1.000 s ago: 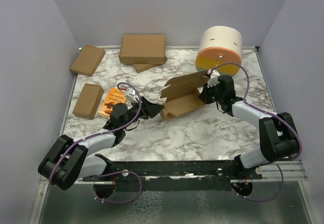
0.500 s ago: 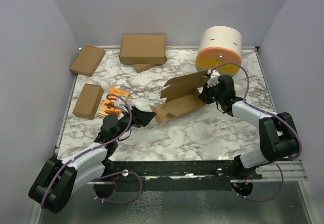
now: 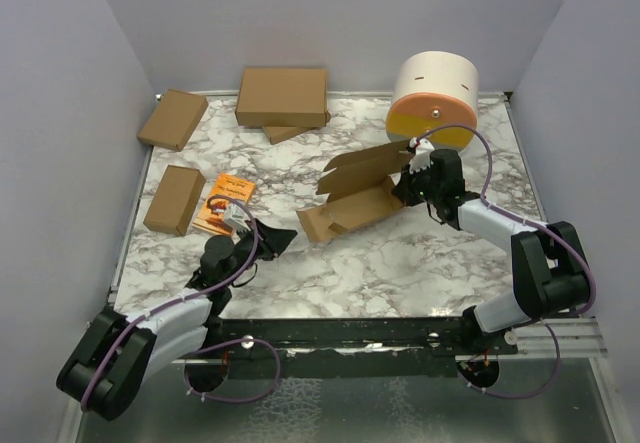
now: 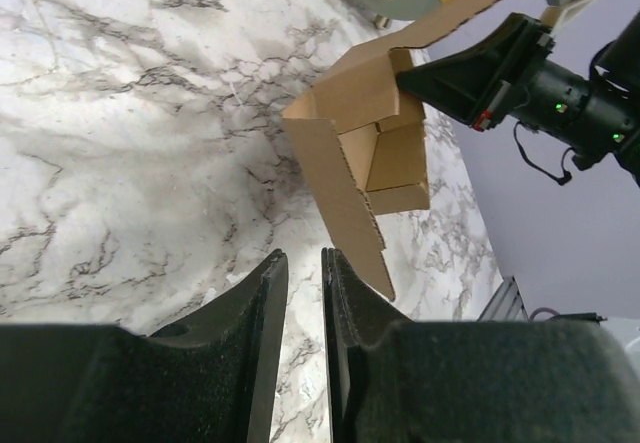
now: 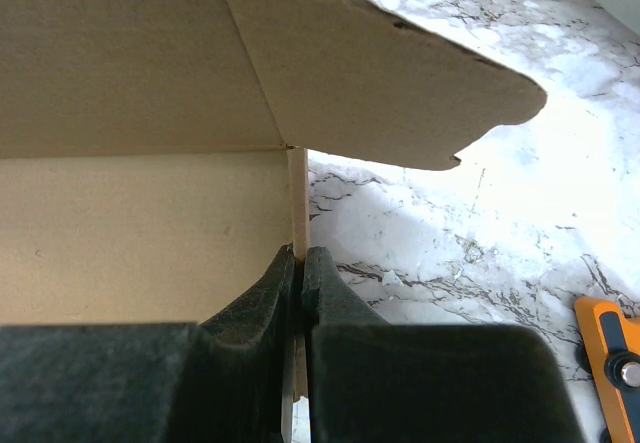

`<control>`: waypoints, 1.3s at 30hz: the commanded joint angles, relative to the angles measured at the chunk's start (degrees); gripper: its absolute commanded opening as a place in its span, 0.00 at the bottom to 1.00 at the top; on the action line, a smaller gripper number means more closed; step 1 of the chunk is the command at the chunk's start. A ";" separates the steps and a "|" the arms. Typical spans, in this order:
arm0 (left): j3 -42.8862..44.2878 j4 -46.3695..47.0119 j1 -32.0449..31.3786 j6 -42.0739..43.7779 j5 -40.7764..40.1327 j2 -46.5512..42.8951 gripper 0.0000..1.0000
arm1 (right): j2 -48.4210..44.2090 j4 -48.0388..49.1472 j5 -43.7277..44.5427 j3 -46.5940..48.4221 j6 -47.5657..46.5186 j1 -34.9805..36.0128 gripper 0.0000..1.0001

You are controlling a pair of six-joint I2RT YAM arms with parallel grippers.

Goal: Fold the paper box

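Observation:
The paper box (image 3: pixel 355 198) is a half-folded brown carton in the middle of the table, its lid flap raised at the back and its left end open. My right gripper (image 3: pixel 405 185) is at the box's right end. In the right wrist view it (image 5: pixel 300 253) is shut on the thin edge of a box wall (image 5: pixel 140 213). My left gripper (image 3: pixel 285 235) is held above the marble, to the left of the box and apart from it. In the left wrist view its jaws (image 4: pixel 303 255) stand a narrow gap apart with only marble between them, and the box (image 4: pixel 375 143) is ahead.
A wider brown carton (image 3: pixel 282 96) sits at the back on a flat brown piece (image 3: pixel 290 133). Two small cartons (image 3: pixel 173 119) (image 3: pixel 174 199) lie at the left. An orange booklet (image 3: pixel 225 201) is beside my left arm. A white and orange cylinder (image 3: pixel 434 100) stands at the back right.
My left gripper has drawn back to the near left, away from the box's left end, and its jaws have narrowed. The right gripper has kept its hold and not moved.

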 commanded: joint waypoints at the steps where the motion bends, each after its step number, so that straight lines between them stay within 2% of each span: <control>1: 0.79 0.48 0.24 0.80 -1.83 3.33 0.23 | 0.43 1.37 -0.66 -0.22 0.58 0.20 0.01; 7: 5.10 10.69 0.20 0.65 3.36 15.86 0.23 | 0.40 1.29 -0.76 -0.22 0.61 0.20 0.01; 10: 4.90 11.44 0.28 0.61 1.34 16.07 0.22 | 0.02 1.36 -0.47 -0.30 0.61 0.20 0.01; 12: 3.89 7.60 0.37 2.32 -1.85 10.70 0.23 | -0.01 1.42 -0.26 -0.33 0.54 0.20 0.01; 14: 3.79 -0.12 0.37 5.20 -4.63 2.10 0.25 | 0.04 1.51 -0.29 -0.30 0.50 0.20 0.01; 18: 6.87 -17.17 0.21 9.67 -8.97 -17.18 0.41 | 0.23 1.34 -0.75 -0.09 0.69 0.19 0.01; 20: 9.52 -20.71 0.11 9.94 -8.69 -18.81 0.38 | 0.29 1.34 -0.80 -0.10 0.80 0.20 0.01; 21: 11.24 -21.60 -0.06 9.99 -7.28 -17.07 0.29 | 0.29 1.39 -0.87 -0.08 0.78 0.20 0.01; 23: 15.07 -22.87 -1.03 10.32 -4.83 -11.08 0.05 | 0.39 1.38 -0.83 -0.02 0.78 0.20 0.01; 24: 17.07 -23.81 -2.36 10.96 -5.08 -7.75 0.01 | 0.36 1.38 -0.68 -0.09 0.70 0.20 0.01; 29: 26.01 -27.51 -10.13 15.69 -15.96 4.44 0.00 | -0.07 1.53 -0.08 -0.23 0.41 0.20 0.01; 39: 29.50 -18.46 -11.91 13.40 -18.40 20.19 0.00 | -0.03 1.42 -0.69 -0.11 0.52 0.20 0.01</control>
